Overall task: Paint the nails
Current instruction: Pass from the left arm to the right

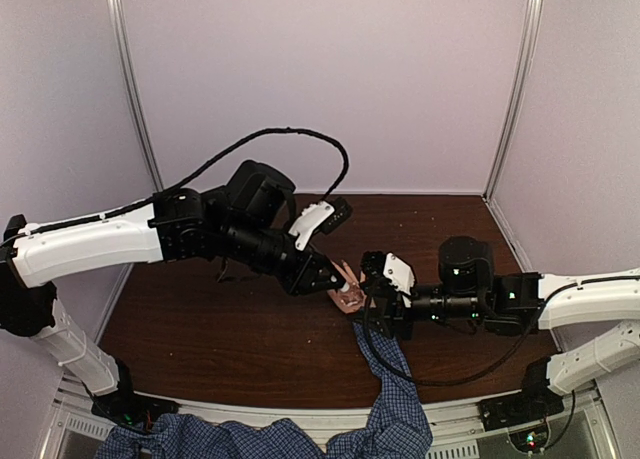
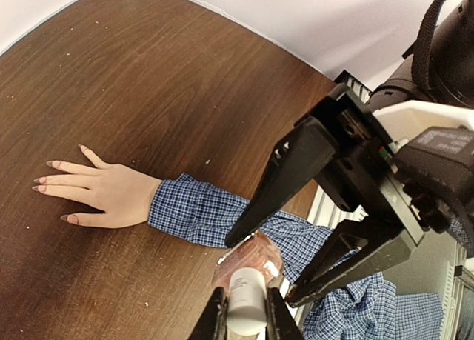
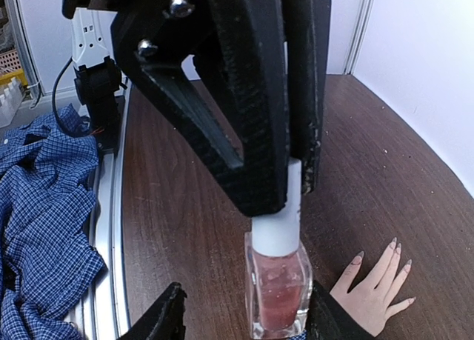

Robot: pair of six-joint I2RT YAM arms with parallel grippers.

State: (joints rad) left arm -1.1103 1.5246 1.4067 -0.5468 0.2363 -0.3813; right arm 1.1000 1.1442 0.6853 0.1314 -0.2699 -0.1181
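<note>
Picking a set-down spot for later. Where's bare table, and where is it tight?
Free: the near-left table, between the left arm and the sleeve; the far-right corner behind the right arm. Crowded: centre, where the left gripper, right gripper and polish bottle meet beside the hand.

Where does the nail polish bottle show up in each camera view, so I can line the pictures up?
Top external: nail polish bottle at picture centre, by the hand.
Left wrist: bottom centre, its white cap gripped in the left pincer.
Right wrist: lower centre, upright, cap upward.
Shared landmark: the hand, mid-left in the left wrist view, lower right in the right wrist view.
</note>
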